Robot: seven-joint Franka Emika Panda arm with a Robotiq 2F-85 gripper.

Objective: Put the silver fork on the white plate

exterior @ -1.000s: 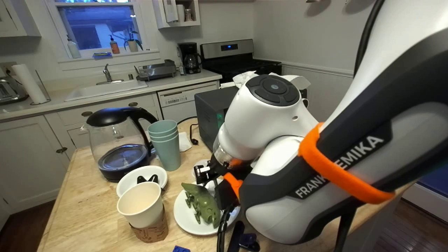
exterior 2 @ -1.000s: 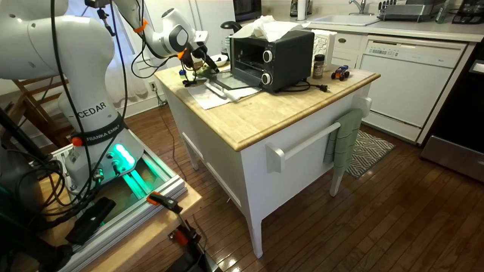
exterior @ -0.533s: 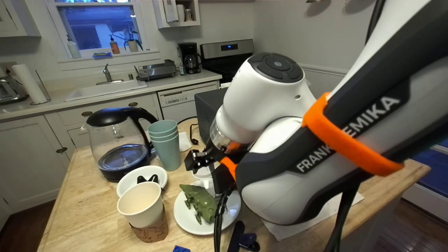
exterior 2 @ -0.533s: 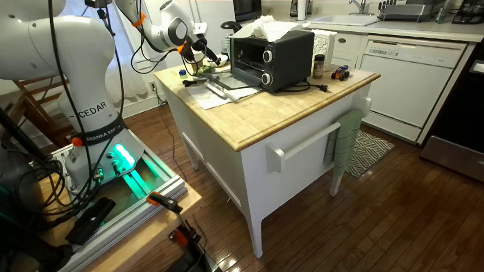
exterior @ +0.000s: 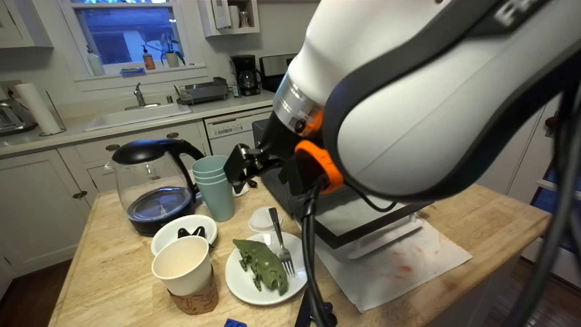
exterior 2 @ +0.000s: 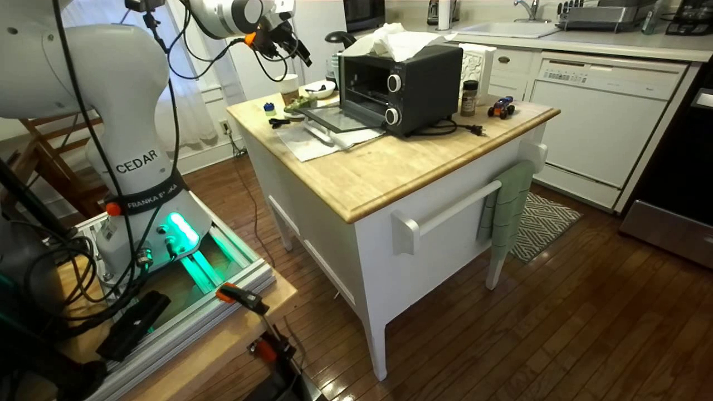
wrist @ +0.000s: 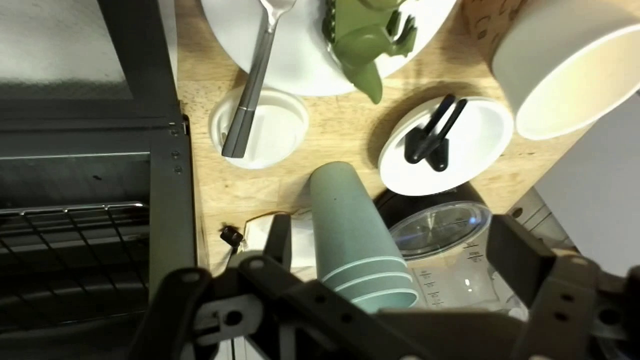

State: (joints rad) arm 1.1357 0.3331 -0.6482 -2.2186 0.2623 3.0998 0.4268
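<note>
The silver fork (exterior: pixel 285 254) lies with its tines on the white plate (exterior: pixel 240 282), beside a green leafy-looking toy (exterior: pixel 264 269). Its dark handle crosses the far rim and reaches over a small white lid (exterior: pixel 261 220). In the wrist view the fork (wrist: pixel 254 82) and plate (wrist: pixel 300 75) show at the top, with the tines cut off. My gripper (wrist: pixel 397 245) is open, its fingers wide apart with nothing held; the cups and kettle show beyond them. In both exterior views the gripper (exterior: pixel 247 170) is raised well above the plate, apart from the fork; it also shows here (exterior 2: pixel 303 54).
A toaster oven (exterior 2: pixel 429 83) stands beside the plate, its glass door (exterior: pixel 358 213) lowered over a paper towel (exterior: pixel 395 277). Stacked green cups (exterior: pixel 217 195), a kettle (exterior: pixel 159 200), a white bowl (exterior: pixel 165 234) and a paper cup (exterior: pixel 181 268) stand close by.
My gripper has risen from low beside the plate to well above it. The fork on the plate, earlier mostly hidden by the gripper, now shows. The plate and toy stay in place.
</note>
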